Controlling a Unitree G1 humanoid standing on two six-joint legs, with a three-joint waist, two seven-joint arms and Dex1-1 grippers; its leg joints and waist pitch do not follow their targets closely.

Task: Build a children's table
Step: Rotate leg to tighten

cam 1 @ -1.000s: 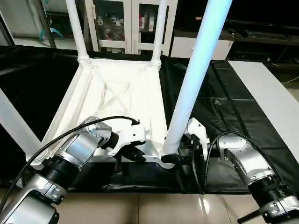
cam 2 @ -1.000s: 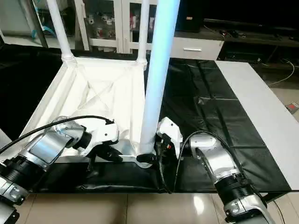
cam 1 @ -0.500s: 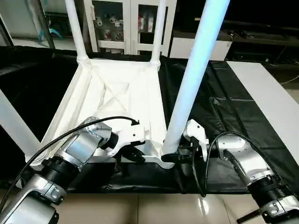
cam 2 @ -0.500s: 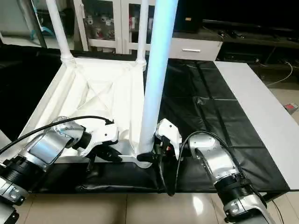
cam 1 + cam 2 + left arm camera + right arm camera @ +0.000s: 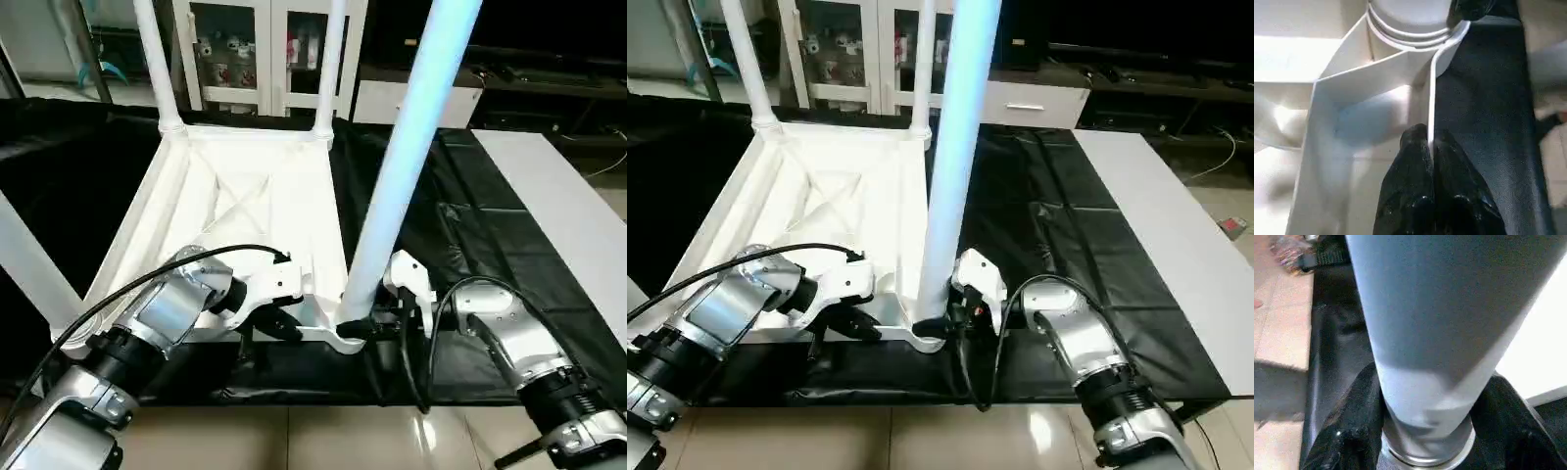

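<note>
— Tabletop (image 5: pixel 245 206) position?
— Upside down on the black sheet (image 5: pixel 470 245) covering the table, ribbed underside up. Two legs (image 5: pixel 157 59) stand in the far corner sockets, and a third leg (image 5: pixel 402 166) rises from the near corner socket (image 5: pixel 345 333).
— Left end effector (image 5: pixel 1429 147)?
— Its fingers (image 5: pixel 1410 161) are pinched together on the thin near rim of the tabletop, just beside that socket.
— And the right end effector (image 5: pixel 377 328)?
— Its black fingers (image 5: pixel 1347 431) sit on either side of the third leg's base, about half open, touching or nearly touching the tube; I cannot tell how firmly.
</note>
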